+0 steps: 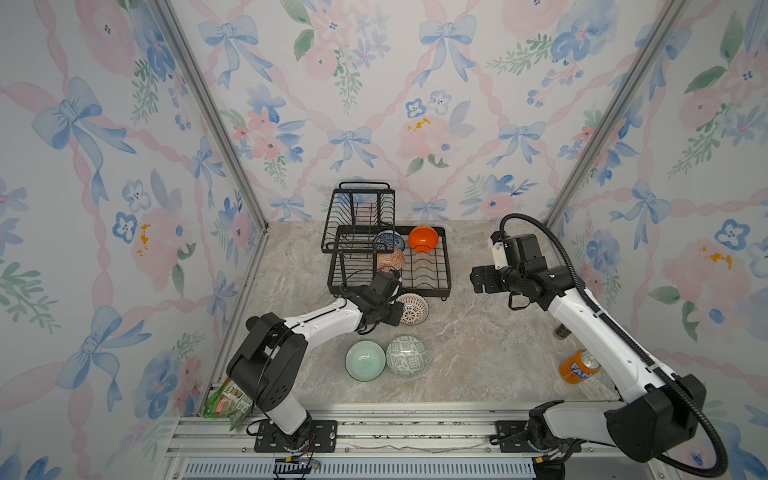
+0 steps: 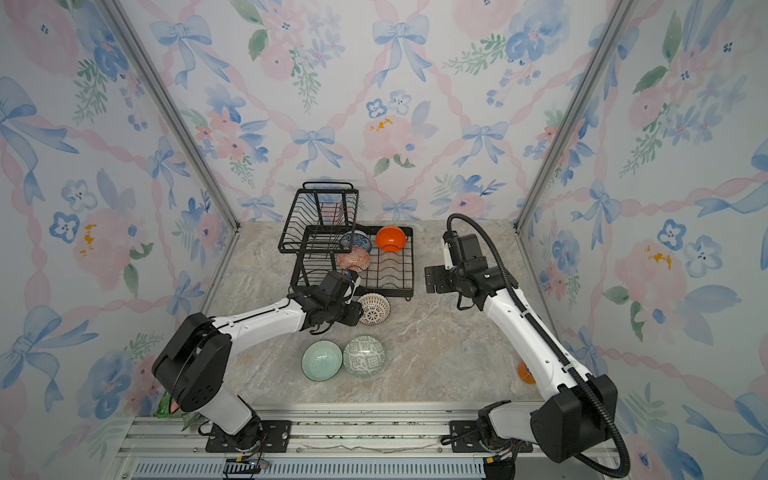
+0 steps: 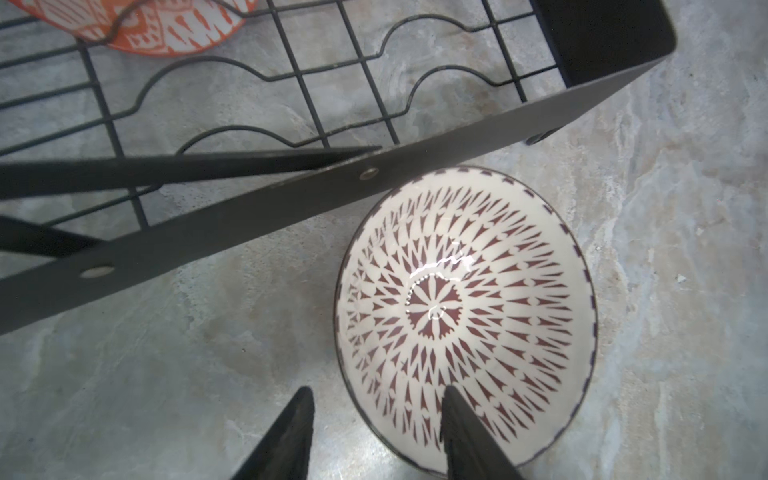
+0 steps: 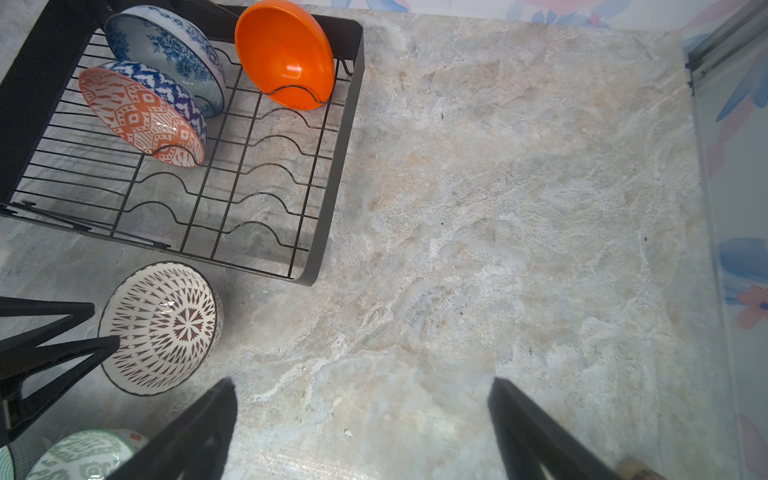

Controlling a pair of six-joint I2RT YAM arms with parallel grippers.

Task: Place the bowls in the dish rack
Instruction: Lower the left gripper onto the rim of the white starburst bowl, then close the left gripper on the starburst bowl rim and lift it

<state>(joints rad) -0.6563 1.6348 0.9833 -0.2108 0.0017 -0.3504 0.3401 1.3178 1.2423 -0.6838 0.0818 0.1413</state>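
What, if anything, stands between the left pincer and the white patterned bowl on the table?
Nothing visible. The left pincer straddles the rim of the white patterned bowl, one finger inside, one outside. Only the front wall of the rack lies between bowl and free slots.

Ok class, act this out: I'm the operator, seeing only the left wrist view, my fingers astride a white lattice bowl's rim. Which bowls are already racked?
Observer: Three in the dish rack, lower tray: blue floral bowl, orange-white geometric bowl, plain orange bowl.
Operator: Any others still unloaded?
Observer: Two, side by side: celadon bowl and grey-green geometric bowl.
Operator: The right gripper?
Observer: Open, empty, right of the dish rack.
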